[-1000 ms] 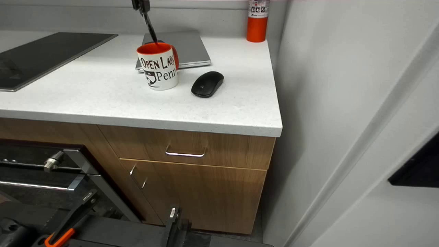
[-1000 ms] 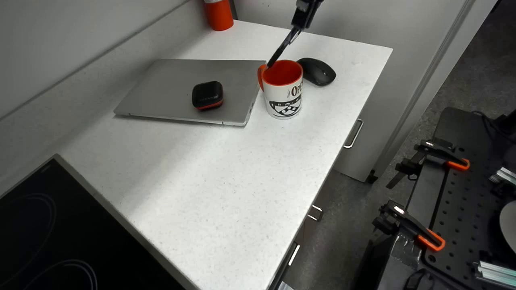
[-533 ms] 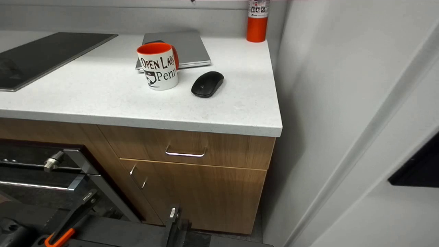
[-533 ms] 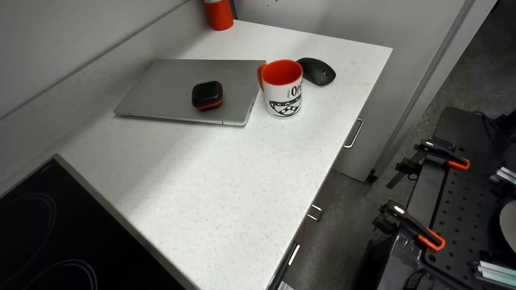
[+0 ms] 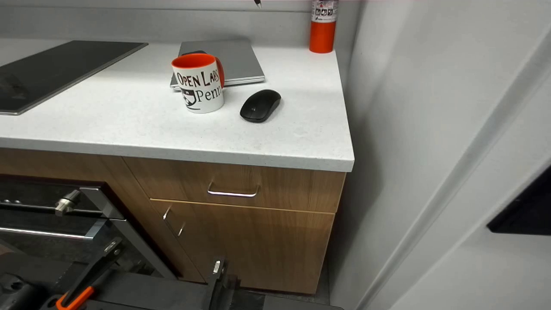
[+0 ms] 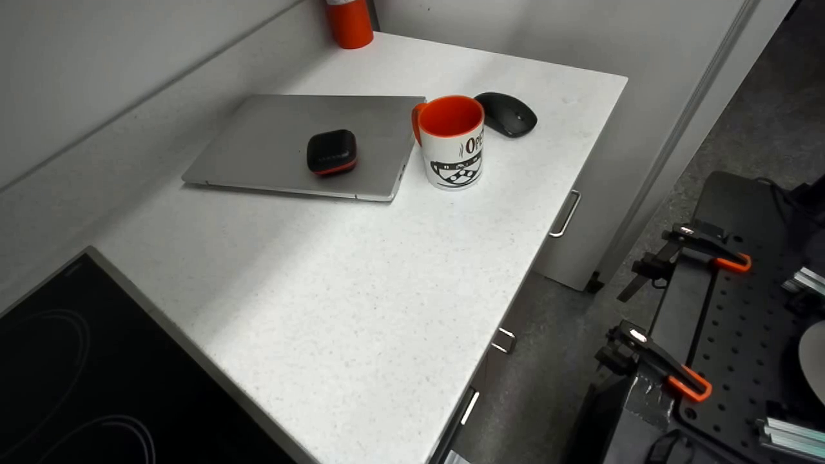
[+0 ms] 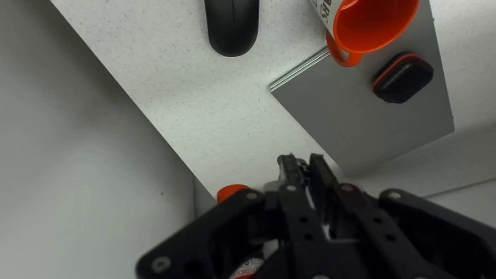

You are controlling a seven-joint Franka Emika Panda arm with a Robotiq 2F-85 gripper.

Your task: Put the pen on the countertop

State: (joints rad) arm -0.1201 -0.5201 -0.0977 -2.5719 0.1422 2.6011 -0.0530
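Note:
The pen (image 5: pixel 258 3) shows only as a dark pointed tip at the top edge of an exterior view, in the air above the countertop (image 5: pixel 129 125). In the wrist view my gripper (image 7: pixel 302 155) is closed with a narrow gap, and a dark slim thing, the pen (image 7: pixel 302 165), shows between the fingers. Most of the pen is hidden by the fingers. The gripper body is out of both exterior views. The white countertop also shows in the wrist view (image 7: pixel 232 97), far below the fingers.
A white mug (image 6: pixel 453 158) with an orange inside stands beside a grey laptop (image 6: pixel 264 142) bearing a small black case (image 6: pixel 332 151). A black mouse (image 5: pixel 260 106) lies near the mug. A red cylinder (image 5: pixel 323 36) stands at the back corner by the wall. A dark cooktop (image 6: pixel 64 361) lies opposite.
One second ago the pen's lower end was at the mug's rim. The gripper has lifted it up and out of the mug, then shifted it slightly right in an exterior view.

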